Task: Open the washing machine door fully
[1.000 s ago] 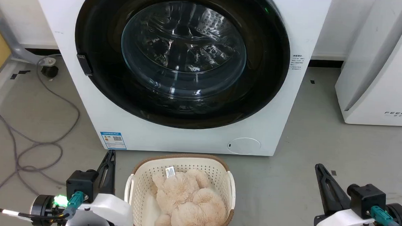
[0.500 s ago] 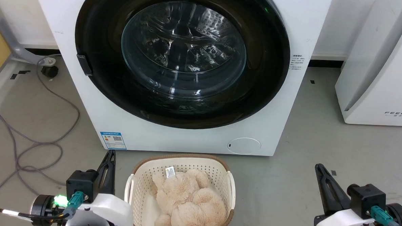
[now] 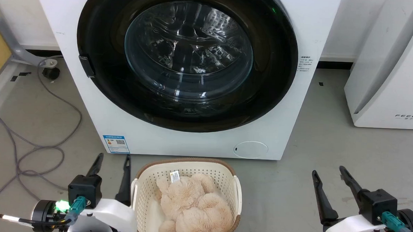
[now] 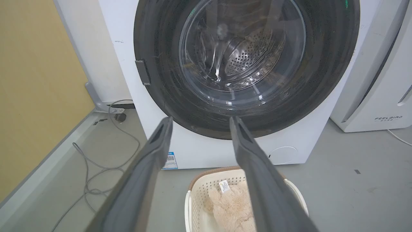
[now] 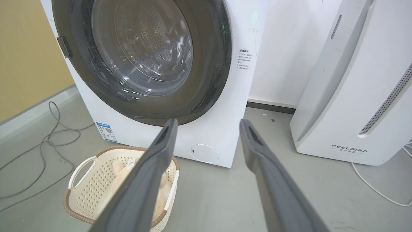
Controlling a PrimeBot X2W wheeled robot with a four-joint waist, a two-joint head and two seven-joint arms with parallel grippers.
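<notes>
In the head view we see the washing machine (image 3: 191, 143) in the upper middle of the frame, with the washing machine door (image 3: 188, 56) closed flat against its white front. Grey floor (image 3: 293, 203) spreads below. A cream basket (image 3: 187, 163) holding a plush toy (image 3: 192, 206) sits at bottom centre, just before the machine. Our left hand (image 3: 114, 158) at lower left and our right hand (image 3: 329, 171) at lower right both stand wide, holding nothing. A loose cable (image 3: 80, 116) curls on the left. A white appliance (image 3: 385, 85) stands at the right edge, with bare floor between it and the machine.

In the left wrist view, a yellow wall (image 4: 32, 80) closes the left side, and a small dark tab (image 4: 142, 71) sits on the door's left rim.

In the right wrist view, open floor lies at lower right, before the appliance.
</notes>
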